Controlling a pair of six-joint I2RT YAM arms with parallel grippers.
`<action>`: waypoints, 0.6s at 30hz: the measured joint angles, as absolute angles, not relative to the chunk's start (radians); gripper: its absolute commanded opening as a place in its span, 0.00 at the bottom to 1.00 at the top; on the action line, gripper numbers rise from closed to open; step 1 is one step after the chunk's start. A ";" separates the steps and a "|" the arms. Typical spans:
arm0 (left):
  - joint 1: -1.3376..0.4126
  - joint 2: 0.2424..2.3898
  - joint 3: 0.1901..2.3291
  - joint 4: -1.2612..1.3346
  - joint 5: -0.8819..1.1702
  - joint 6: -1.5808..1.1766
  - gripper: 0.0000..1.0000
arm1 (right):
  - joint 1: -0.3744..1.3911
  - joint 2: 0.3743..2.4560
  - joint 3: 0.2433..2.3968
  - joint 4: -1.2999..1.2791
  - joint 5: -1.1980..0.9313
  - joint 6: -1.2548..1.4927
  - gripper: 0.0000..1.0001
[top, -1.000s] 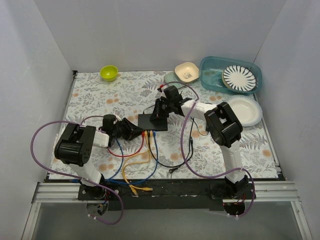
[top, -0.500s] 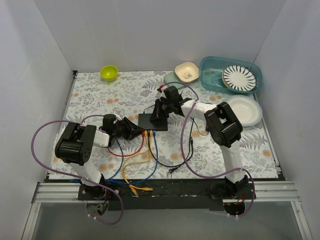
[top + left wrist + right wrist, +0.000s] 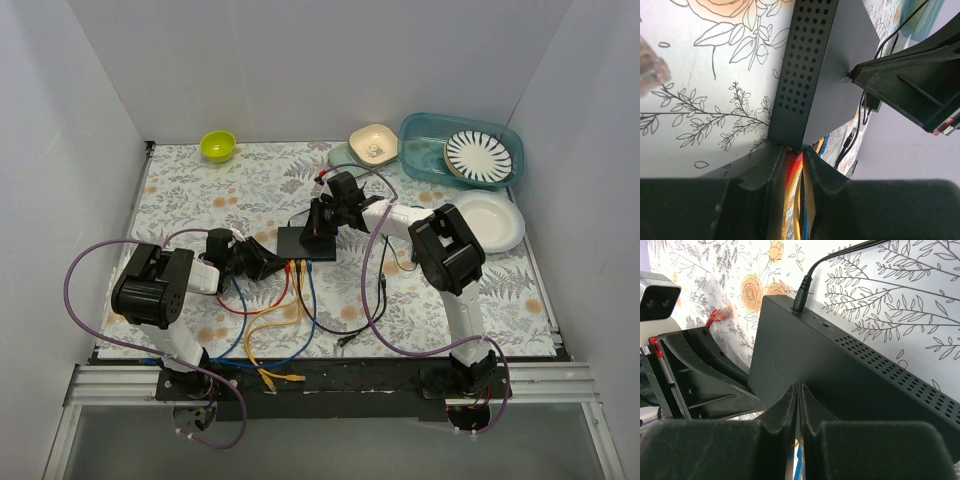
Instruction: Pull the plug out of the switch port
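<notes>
The switch [image 3: 305,243] is a flat black box on the floral mat, also seen in the left wrist view [image 3: 825,75] and the right wrist view [image 3: 840,370]. My left gripper [image 3: 281,264] [image 3: 794,161] is shut on a red plug [image 3: 793,165] right at the switch's socket edge, beside yellow and blue cables. I cannot tell how deep the plug sits. My right gripper [image 3: 316,232] [image 3: 799,390] is shut, its tips pressed down on the switch's top. A black power lead [image 3: 802,295] enters the switch's far edge.
Red, yellow, blue and black cables [image 3: 270,335] loop from the switch toward the near edge. A lime bowl [image 3: 217,145] sits at the back left. A beige bowl [image 3: 373,143], a teal bin [image 3: 412,150] with a striped plate, and a white plate [image 3: 490,220] sit at the back right.
My left gripper has closed slightly at the switch's front edge. The right gripper and the switch have not visibly moved.
</notes>
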State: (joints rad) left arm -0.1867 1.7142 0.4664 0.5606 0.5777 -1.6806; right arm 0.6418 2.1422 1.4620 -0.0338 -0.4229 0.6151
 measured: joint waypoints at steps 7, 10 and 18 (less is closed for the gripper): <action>-0.187 1.717 0.467 0.563 0.580 -1.679 0.00 | 0.642 2.142 1.462 -0.033 -0.422 0.614 0.12; -0.186 1.718 0.469 0.562 0.584 -1.674 0.00 | 0.642 2.142 1.462 -0.033 -0.422 0.614 0.12; -0.189 1.687 0.464 0.523 0.583 -1.622 0.00 | 0.641 2.142 1.462 -0.033 -0.422 0.614 0.12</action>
